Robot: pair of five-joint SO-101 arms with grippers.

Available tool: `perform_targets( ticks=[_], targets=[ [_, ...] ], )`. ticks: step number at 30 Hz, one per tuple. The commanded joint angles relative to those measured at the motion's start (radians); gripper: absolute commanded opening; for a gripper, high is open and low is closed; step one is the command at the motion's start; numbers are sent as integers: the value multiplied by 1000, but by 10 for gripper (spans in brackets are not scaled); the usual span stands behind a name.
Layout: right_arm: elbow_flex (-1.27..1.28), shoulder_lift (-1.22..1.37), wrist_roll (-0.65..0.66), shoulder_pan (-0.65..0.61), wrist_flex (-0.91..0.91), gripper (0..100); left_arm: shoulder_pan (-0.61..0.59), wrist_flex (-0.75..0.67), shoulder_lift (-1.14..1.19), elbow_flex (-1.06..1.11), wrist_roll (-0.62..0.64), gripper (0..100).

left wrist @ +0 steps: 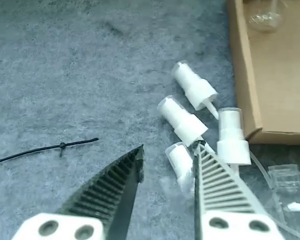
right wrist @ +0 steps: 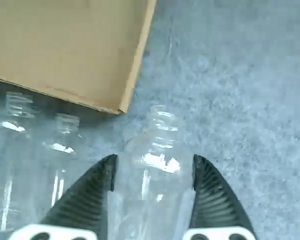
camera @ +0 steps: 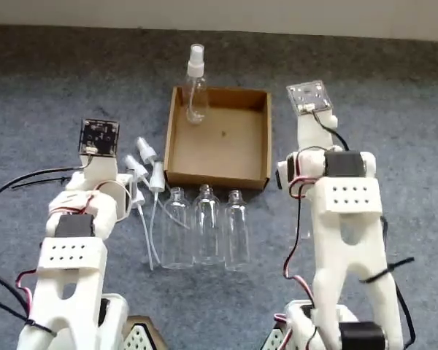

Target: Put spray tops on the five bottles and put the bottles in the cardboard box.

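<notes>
A clear bottle (right wrist: 157, 150) without a top is between the fingers of my right gripper (right wrist: 153, 169), which is closed on it. Three more topless bottles (right wrist: 62, 145) lie on the carpet; the high view shows them in a row (camera: 208, 222) in front of the cardboard box (camera: 259, 138). One bottle with a spray top (camera: 196, 80) leans on the box's back rim. Several white spray tops (left wrist: 182, 117) lie left of the box. My left gripper (left wrist: 167, 157) is open just over them, one top (left wrist: 179, 161) next to its white finger (left wrist: 210, 175).
Grey carpet covers the table. A black cable tie (left wrist: 60, 146) lies left of the spray tops. Black wires (camera: 29, 179) trail from the left arm. The box's front corner (right wrist: 122, 107) is close to the bottle necks. Open carpet lies to the far left and right.
</notes>
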Motion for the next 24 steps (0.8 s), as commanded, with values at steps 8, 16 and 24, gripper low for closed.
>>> perform_targets(
  ticks=[8,16,24],
  targets=[
    [288,-634,-118,-157,-140,52,-133,453,44,-453,3,160],
    [535,-875,-180,-162,-225,52,-133,598,529,-760,12,158],
    [631,-1015,-175,-162,-226,52,-73,595,917,-929,126,161]
  ],
)
